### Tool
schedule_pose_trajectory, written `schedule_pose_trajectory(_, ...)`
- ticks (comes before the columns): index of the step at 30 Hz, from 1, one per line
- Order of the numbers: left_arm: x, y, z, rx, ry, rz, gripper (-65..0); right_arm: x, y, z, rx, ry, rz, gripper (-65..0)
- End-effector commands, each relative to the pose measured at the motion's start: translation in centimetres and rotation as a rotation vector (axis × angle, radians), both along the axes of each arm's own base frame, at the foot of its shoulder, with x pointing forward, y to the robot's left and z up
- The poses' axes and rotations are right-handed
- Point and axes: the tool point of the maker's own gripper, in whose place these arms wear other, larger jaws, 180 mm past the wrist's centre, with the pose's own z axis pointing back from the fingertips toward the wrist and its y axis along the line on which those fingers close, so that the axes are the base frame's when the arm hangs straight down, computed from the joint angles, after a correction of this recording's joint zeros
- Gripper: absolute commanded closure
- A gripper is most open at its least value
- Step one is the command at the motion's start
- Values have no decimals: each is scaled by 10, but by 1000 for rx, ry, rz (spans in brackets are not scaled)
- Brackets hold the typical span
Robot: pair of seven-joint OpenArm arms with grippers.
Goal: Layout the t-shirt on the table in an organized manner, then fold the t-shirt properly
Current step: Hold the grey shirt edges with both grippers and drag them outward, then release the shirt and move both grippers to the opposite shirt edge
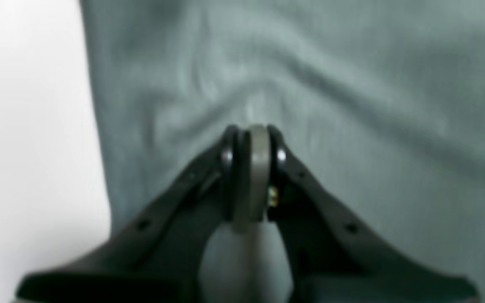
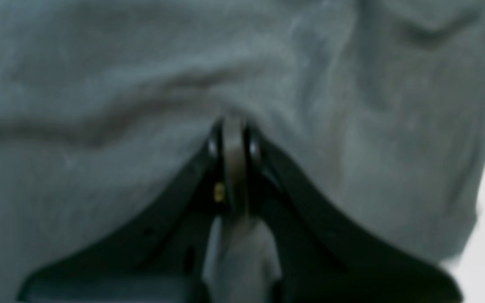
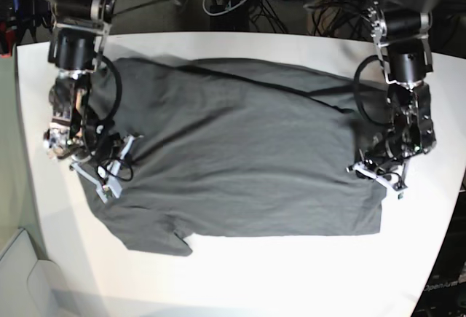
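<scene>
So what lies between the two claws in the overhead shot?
Only the t-shirt, spread over the table between left claw and right claw; base view.

Both wrist views are really soft, so the weave of the t-shirt point(image 1: 352, 126) is just grey smear and the fold pinched in the left gripper point(image 1: 253, 134) has no readable edge. Same at the right gripper point(image 2: 234, 126). In the base view the arms cover the t-shirt's side edges, and the table point(image 3: 291, 273) runs off the frame below the shirt.
</scene>
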Motion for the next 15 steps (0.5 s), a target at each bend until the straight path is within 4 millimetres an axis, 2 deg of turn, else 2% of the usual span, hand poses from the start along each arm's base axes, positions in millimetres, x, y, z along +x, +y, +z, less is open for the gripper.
schedule_pose_trajectory(1,2,6,0,10,15,8,-50,7,-14,2,-28,16,-13,0)
schedule_pose_trajectory(3,7,7,-1,3,1,25,-50,16,-14,-4,15,25,-30,0)
schedule_pose_trajectory(5,20,5,6,-8,-43,41,-50,32,-19,-3,59,4,-47,0)
schedule_pose_trajectory(7,39,-12,15,-19,-101,26,-50,51,-15,3,123,-36,-63,0)
schedule_pose_trajectory(8,47,-19,20,-11,-126,10,-50,61,-12,8,156,-62,-72,0)
schedule_pose_trajectory(11,71,-36,41,21,-206,-41,-50,85,-34,24,177,-163,-181,0)
schedule_pose_trajectory(15,99,-48,79,14,-295,-58,-50,105,-45,59,172,-321,-202,0)
